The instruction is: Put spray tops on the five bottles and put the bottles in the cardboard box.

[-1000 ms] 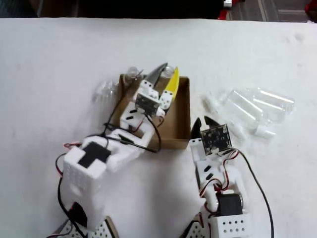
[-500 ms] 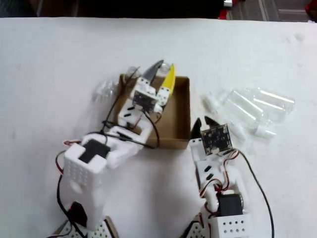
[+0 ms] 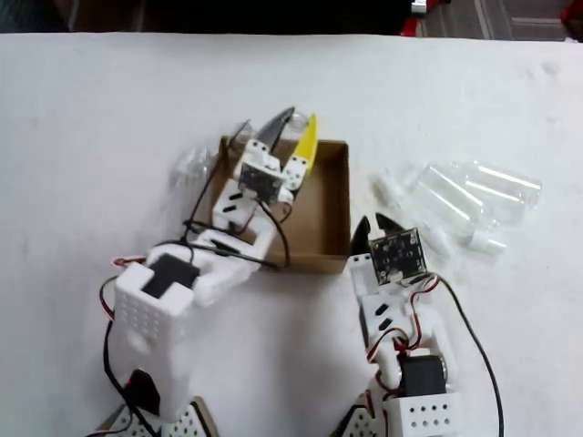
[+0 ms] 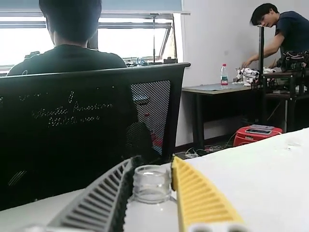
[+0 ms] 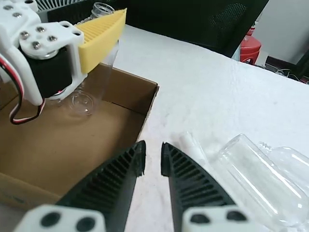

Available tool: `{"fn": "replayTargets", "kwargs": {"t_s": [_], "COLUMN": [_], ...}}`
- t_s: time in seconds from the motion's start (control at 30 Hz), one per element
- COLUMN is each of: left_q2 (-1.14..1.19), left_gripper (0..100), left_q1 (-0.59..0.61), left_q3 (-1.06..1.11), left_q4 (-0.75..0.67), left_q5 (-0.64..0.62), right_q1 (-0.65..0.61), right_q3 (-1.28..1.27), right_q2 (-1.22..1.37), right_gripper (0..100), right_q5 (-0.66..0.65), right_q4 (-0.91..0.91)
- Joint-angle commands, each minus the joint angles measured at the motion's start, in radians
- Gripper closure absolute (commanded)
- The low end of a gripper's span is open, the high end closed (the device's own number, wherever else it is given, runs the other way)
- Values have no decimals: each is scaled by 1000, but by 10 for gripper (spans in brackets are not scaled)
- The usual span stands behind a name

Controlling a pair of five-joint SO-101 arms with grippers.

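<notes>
Clasping a bottle [image 4: 151, 186]; left pincer [image 4: 154, 166]

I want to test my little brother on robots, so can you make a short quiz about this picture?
1. True or false: the bottle in the left pincer has a spray top on.
2. What does the right pincer hold? A) bottle B) spray top C) nothing
3. Fill in: the loose bottles beside the cardboard box lie on the ____.
Key: 1 false; 2 C; 3 table.
</notes>
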State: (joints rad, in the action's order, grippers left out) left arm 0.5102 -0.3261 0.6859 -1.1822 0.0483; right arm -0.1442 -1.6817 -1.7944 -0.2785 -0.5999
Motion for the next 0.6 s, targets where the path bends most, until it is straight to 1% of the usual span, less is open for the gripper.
{"fn": "replayTargets", "kwargs": {"t_s": [0.0,0.13,0.33,0.57], "left_q2": [-10,-12,-15,-113], "left_gripper": [796,802,818,819], "left_q1": [15,19,24,2], "left_q3": [-48,-48,-46,-14], "left_q4": [48,43,43,25], "left_q5": [0,-40,-46,-46], "right_q1": [7,7,7,7], "right_q3": [-9,-9,-9,-9], "right_q2": [2,2,2,2], "right_gripper": [956,956,956,956], "right_q5": [-11,-11,-11,-11], "right_q4": [2,2,2,4]}}
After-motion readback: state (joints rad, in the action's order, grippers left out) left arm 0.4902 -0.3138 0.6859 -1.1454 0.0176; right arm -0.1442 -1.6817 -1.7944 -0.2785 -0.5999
